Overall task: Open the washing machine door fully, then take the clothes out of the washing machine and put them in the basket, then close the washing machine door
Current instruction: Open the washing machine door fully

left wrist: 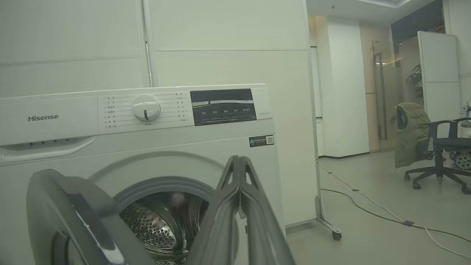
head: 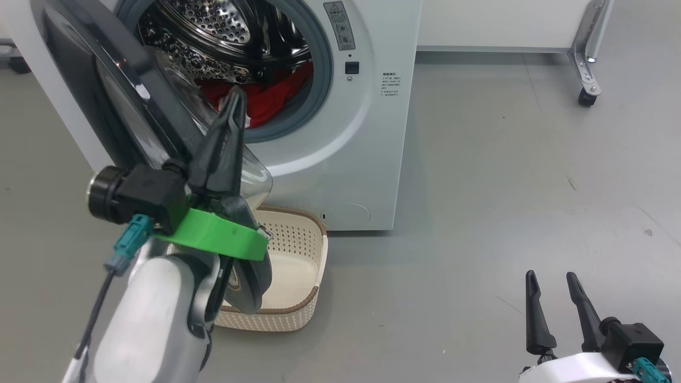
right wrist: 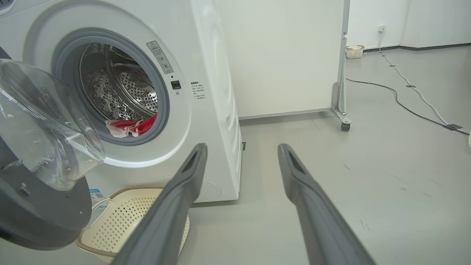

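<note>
The white washing machine [head: 367,133] stands at the top of the head view with its steel drum showing. The washing machine door [head: 106,96] hangs open to the left, its glass bowl [right wrist: 48,129] bulging out. Red clothes [head: 266,98] with white trim [right wrist: 130,127] lie in the drum's bottom. On the floor under the door sits the cream basket [head: 298,266], with nothing in it. My left gripper [head: 237,101] is shut and holds nothing; it is raised in front of the door's glass, tips toward the drum opening [left wrist: 158,221]. My right gripper [head: 553,287] is open, low at the right, away from the machine.
A white partition on a wheeled metal foot [head: 585,69] stands right of the machine. Cables [right wrist: 404,106] run across the grey floor further right. An office chair [left wrist: 434,147] with a coat over it stands far off. Bare floor stretches right of the basket.
</note>
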Motion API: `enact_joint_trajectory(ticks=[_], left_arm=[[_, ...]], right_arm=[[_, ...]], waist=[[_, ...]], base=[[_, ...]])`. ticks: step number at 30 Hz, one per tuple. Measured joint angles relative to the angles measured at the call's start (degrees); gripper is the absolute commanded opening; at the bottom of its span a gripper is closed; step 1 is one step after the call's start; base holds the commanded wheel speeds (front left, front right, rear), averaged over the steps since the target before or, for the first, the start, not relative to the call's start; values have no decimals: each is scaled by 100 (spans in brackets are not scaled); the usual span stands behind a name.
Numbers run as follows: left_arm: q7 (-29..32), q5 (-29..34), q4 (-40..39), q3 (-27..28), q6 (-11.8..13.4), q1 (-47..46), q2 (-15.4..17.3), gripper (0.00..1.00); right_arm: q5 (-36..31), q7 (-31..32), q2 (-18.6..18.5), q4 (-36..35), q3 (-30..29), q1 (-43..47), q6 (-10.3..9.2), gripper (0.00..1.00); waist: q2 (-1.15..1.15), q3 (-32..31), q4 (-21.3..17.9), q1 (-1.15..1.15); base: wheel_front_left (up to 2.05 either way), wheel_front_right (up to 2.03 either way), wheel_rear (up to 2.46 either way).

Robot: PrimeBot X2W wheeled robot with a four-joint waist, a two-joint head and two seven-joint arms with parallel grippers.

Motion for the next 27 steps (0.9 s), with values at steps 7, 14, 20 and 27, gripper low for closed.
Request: enact_joint_trajectory(ticks=[7, 14, 20, 27], left_arm=[[545, -181, 428, -447, -45, 464, -3, 0], [855, -436, 715, -687, -43, 759, -4, 0], [1005, -543, 967, -765, 16, 922, -4, 0], [1073, -564, 1210, -766, 114, 1012, -4, 0]], right_arm=[[0, 0, 58, 4, -60, 0, 4, 100], [-2, -1, 97, 21, -94, 0, 40, 100], [-16, -1, 122, 52, -60, -2, 90, 100], [-54, 0, 149, 70, -92, -2, 127, 100]], waist=[[0, 23, -53, 0], [0, 46, -98, 0], [0, 66, -147, 0], [0, 108, -241, 0]], base=[[0, 0, 0], [0, 0, 0], [0, 0, 0], [0, 0, 0]])
